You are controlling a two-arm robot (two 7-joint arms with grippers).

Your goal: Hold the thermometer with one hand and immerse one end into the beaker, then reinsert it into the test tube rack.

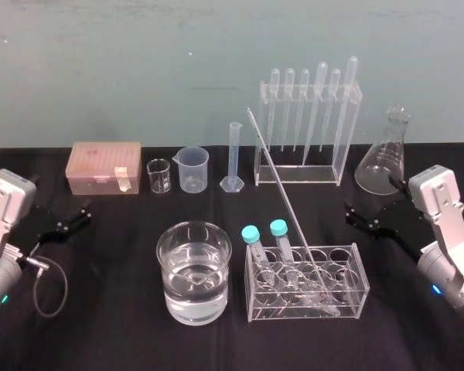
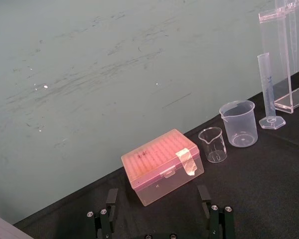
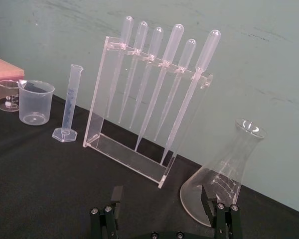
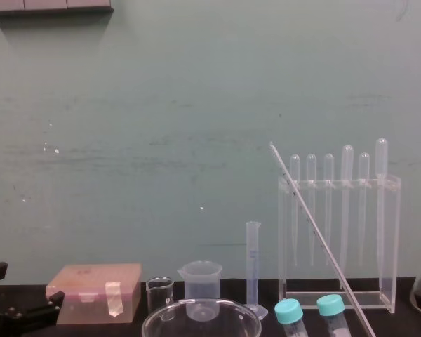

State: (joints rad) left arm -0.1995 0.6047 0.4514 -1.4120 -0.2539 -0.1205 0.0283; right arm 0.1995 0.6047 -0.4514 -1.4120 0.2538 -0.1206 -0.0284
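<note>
A black-covered table stood before a pale green wall. The thermometer (image 1: 284, 197) stood in the test tube rack (image 1: 359, 287) at the lower centre-right of the head view, its lower end down among the cells and its stem leaning up and left toward the frame's upper middle. Nothing held it, so I judged the task to be at its first step: the rod not yet grasped. The next move would call for one arm to close on the slanted stem above the rack and draw it out along its own lean, since thin glass could snag or snap. Two teal-capped tubes (image 1: 250, 232) stood in the rack's left cells, contents unclear. The beaker (image 1: 161, 259) sat just left of the rack, about half full of clear liquid. The right gripper (image 1: 354, 215) hovered at the right edge, fingers spread and empty; the left gripper (image 1: 76, 215) at the left edge likewise. Along the back ran a pink lidded box (image 1: 104, 166), a small glass beaker (image 1: 159, 176), a plastic beaker (image 1: 193, 168), a graduated cylinder (image 1: 233, 158), all apparently empty, a stand of pipettes (image 1: 305, 131), and a conical flask (image 1: 387, 154).
</note>
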